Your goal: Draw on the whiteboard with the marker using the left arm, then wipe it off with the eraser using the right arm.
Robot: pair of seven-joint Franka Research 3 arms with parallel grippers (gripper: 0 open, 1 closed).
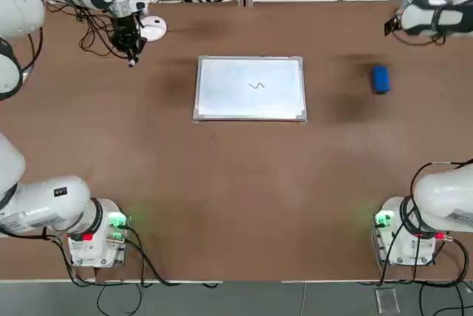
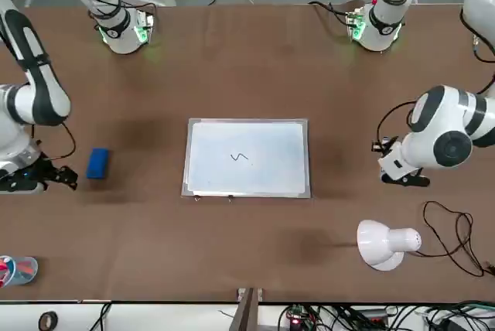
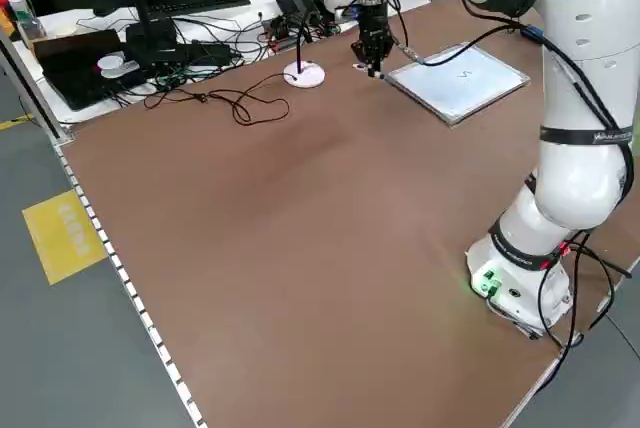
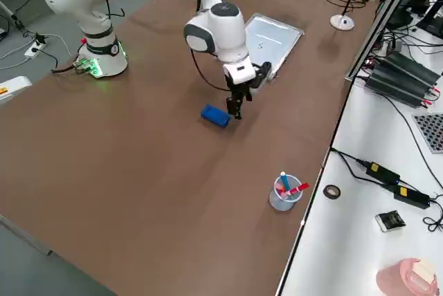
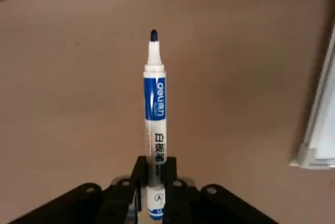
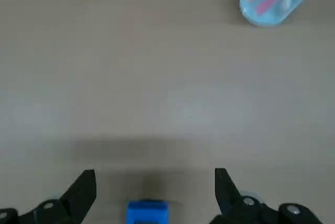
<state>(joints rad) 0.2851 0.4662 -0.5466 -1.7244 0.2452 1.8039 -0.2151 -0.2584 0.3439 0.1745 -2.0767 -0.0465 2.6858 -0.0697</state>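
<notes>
Marker [image 5: 155, 103] clamped in left pincer [image 5: 156, 174], uncapped, dark tip out, held off to the board's left, near the lamp [image 2: 385, 244]. Eraser [image 1: 380, 79] flat on the bench [image 1: 244, 198], right of the whiteboard [image 1: 250, 94], apart from it. Right pincer [image 6: 155, 182] wide open, empty, near the eraser; exact height hard to judge. Board carries one short dark squiggle [image 1: 256, 86]. Cup of pens [image 4: 285, 193] near the bench's far edge.
</notes>
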